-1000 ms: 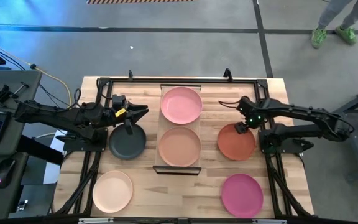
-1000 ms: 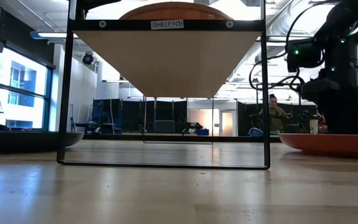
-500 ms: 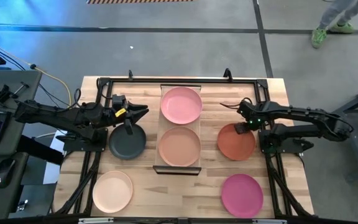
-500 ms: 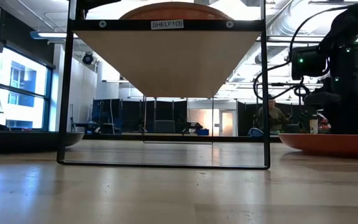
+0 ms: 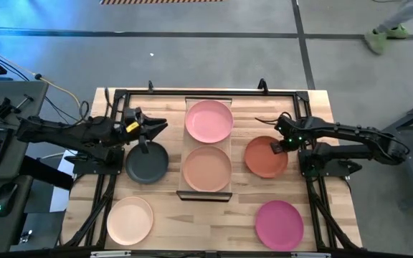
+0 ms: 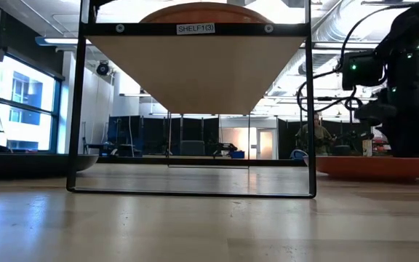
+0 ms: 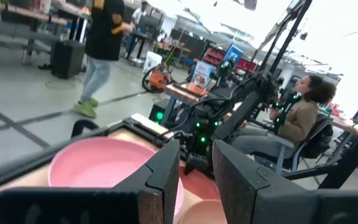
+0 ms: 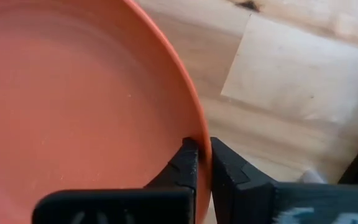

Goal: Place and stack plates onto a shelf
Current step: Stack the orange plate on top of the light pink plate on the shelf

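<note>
Coral plate (image 5: pixel 266 157) is sitting right of the shelf (image 5: pixel 207 192) on the tabletop; our right gripper (image 5: pixel 277 145) is pinching its far rim. Our left gripper (image 5: pixel 153 128), fingers slightly parted, is hanging over the grey plate's (image 5: pixel 147 164) far edge.

In the low view the round coral red plate (image 6: pixel 384 167) runs off the picture's right edge, the dark right arm hiding its far rim. On the long light-wood shelf (image 6: pixel 195 67) only a sliver of the round peach-tan plate (image 6: pixel 195 12) shows (top cut off). The dark grey plate (image 6: pixel 28 163) is a dim silhouette.
</note>
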{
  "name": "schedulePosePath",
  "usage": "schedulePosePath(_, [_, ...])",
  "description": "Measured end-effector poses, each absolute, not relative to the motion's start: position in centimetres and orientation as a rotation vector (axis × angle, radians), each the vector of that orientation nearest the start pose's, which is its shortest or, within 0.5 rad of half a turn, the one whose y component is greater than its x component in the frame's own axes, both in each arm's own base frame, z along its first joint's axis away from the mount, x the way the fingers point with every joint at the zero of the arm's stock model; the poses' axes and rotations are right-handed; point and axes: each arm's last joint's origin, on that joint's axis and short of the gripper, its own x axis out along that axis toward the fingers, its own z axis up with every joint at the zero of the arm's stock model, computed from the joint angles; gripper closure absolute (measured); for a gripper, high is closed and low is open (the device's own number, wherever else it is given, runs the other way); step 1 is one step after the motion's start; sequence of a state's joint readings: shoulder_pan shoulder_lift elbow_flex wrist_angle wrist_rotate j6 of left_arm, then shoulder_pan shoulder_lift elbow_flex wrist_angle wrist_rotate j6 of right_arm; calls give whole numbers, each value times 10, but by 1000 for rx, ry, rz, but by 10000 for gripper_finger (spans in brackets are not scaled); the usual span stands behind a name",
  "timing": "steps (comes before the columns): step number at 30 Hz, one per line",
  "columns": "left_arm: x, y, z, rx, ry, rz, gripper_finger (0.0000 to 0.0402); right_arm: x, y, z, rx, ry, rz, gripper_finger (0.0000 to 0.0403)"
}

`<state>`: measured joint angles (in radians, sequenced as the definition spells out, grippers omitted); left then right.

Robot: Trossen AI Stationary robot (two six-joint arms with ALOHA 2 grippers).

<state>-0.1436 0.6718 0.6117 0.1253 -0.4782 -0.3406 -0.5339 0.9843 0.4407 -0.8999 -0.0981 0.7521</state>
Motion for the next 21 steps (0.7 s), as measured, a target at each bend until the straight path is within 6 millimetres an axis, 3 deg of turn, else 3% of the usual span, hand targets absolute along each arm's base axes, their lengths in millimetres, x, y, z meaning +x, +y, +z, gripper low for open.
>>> schedulePosePath(7, [134, -5, 331, -323, -202, 327, 316, 104, -58, 200, 1035, 1197, -828, 402])
schedulePosePath(17, [119, -2, 337, -326, -262, 383, 316, 97, -48, 279, 1007, 1163, -582, 402])
schedulePosePath(21, [120, -2, 337, -322, -260, 384, 316, 96, -43, 304, 1024, 1110, -389, 402])
